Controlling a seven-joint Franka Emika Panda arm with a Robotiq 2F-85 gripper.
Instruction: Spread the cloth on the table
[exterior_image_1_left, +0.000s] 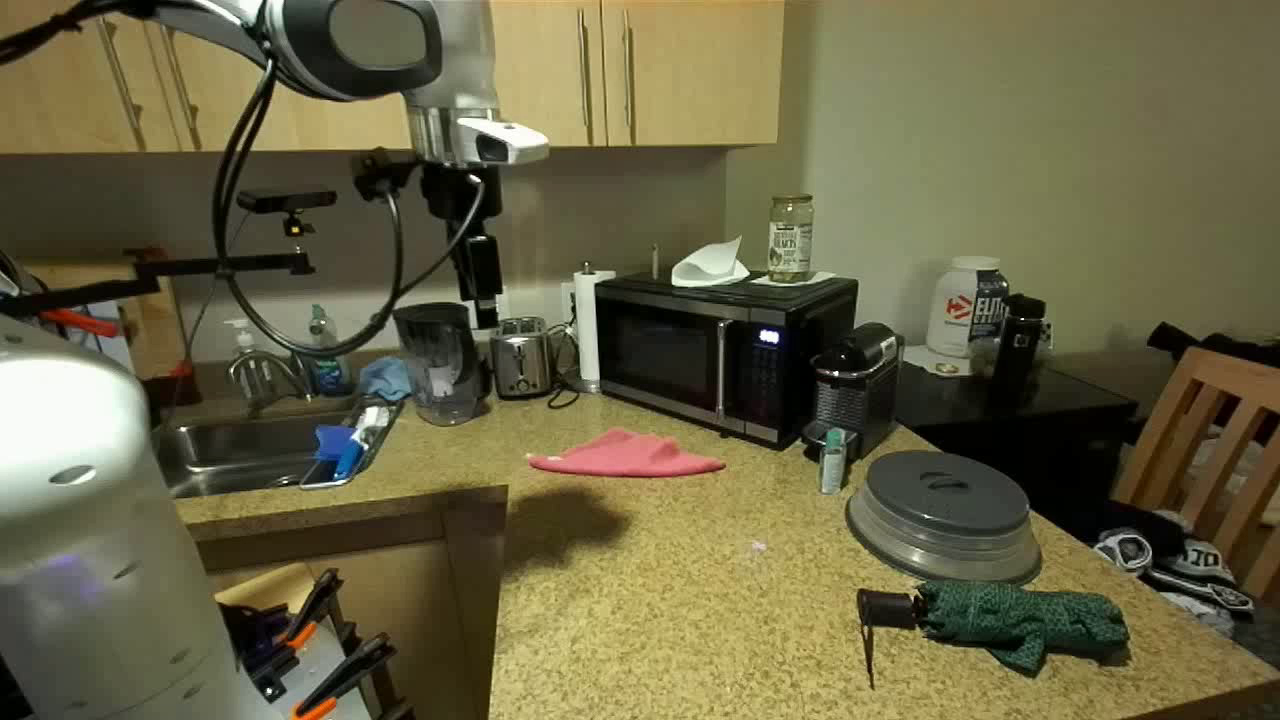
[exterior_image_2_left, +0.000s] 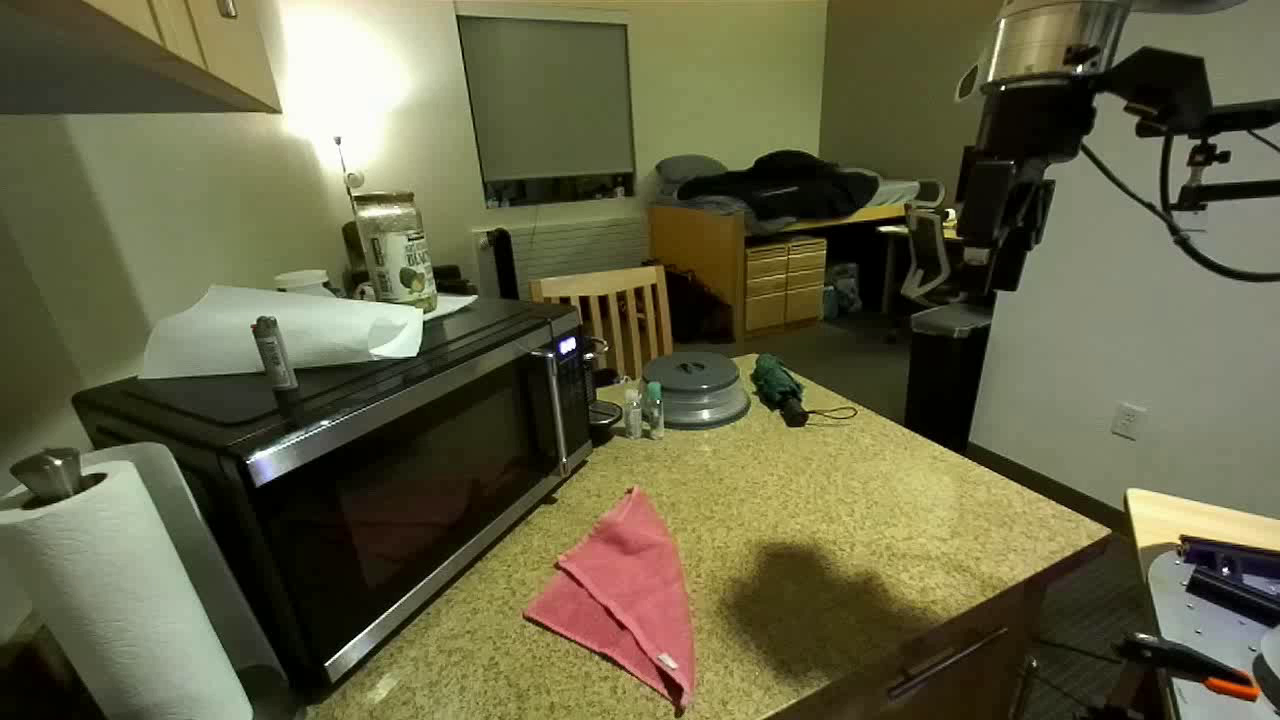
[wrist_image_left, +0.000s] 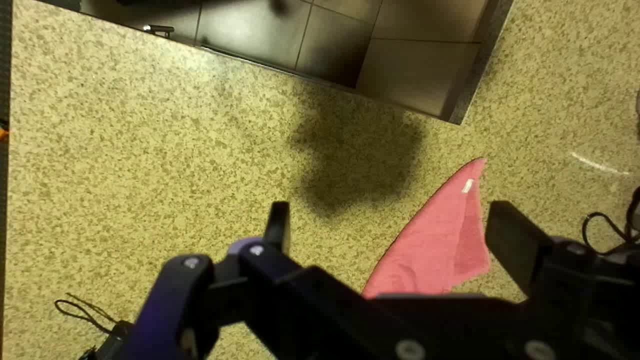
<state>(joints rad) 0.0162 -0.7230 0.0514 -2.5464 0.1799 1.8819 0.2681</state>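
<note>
Wrist view: your hand (wrist_image_left: 389, 220) is spread wide and not holding anything. The cloth (wrist_image_left: 430, 245) lies on the tabletop (wrist_image_left: 175, 150), lower right of center, with its bottom part blocked by the hand itself.

In an exterior view, the cloth sits mid-frame near the front of the microwave (exterior_image_1_left: 655, 345), with a soft hump along its top. Your hand hangs well above, so you'll have to come down a fair bit. I'd expect the cloth to be light and floppy, towel-like, grippy rather than slick, basically impossible to break.

In an exterior view you get the fold best: a rough triangle, lower center, with a strip of the under-layer (exterior_image_2_left: 575, 608) poking out on the left and a white tag (exterior_image_2_left: 668, 661) near the bottom tip. I'd pinch the top layer's loose corner (exterior_image_2_left: 578, 564) on the left and peel it toward the right of that frame. Go shallow imo, digging deeper would probably grab both layers and drag everything.
</note>
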